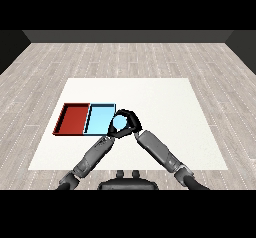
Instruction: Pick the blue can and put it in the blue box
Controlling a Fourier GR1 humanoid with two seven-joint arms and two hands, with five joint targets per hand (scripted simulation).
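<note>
At the left of the white table [165, 132] lies the red tray [71, 118], and touching its right side lies the light blue tray [99, 118], the two side by side. Just beyond the blue tray's right edge sits the blue can [120, 123], a pale blue oval framed by black fingers, level with the tray's near half and not inside it. The left hand [112, 132] comes up from the lower left on its grey forearm and ends against the can's lower left side; whether its fingers are curled or straight cannot be told, since they merge with the other hand. The right hand [132, 120] reaches in from the lower right, its fingers arching over the top of the can and curling round it.
</note>
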